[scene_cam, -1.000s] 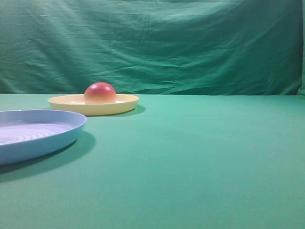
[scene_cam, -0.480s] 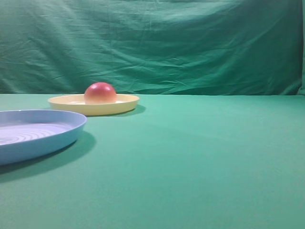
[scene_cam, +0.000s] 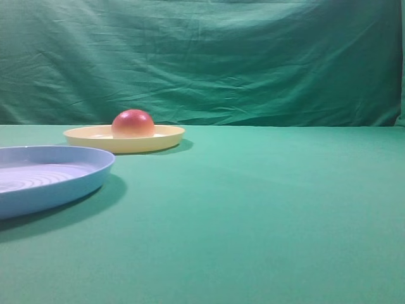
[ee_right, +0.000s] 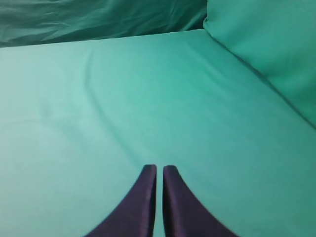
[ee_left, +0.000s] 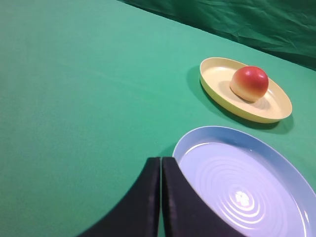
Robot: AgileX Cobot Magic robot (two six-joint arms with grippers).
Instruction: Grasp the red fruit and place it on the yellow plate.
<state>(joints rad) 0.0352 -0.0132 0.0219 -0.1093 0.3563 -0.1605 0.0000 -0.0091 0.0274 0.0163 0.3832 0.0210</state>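
Red fruit [ee_left: 249,83] sits on the yellow plate [ee_left: 217,89], inside its rim, far ahead and to the right of the left gripper [ee_left: 161,165]. Left gripper's 2 fingers pressed together, nothing between them, tips just beside the near edge of the light-blue plate [ee_left: 296,177]. Right gripper [ee_right: 159,170] also closed on nothing, over bare green cloth [ee_right: 123,98]. Exterior view: fruit [scene_cam: 133,123] on yellow plate [scene_cam: 168,136], blue plate [scene_cam: 95,174] nearer the camera.

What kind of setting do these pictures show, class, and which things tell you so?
Probably a staged robot test tabletop, not a kitchen: a wrinkled green cloth backdrop, matching green table covering, and only plastic props, a small rounded red fruit on a shallow pale-yellow plate beside a light-blue ringed plate.
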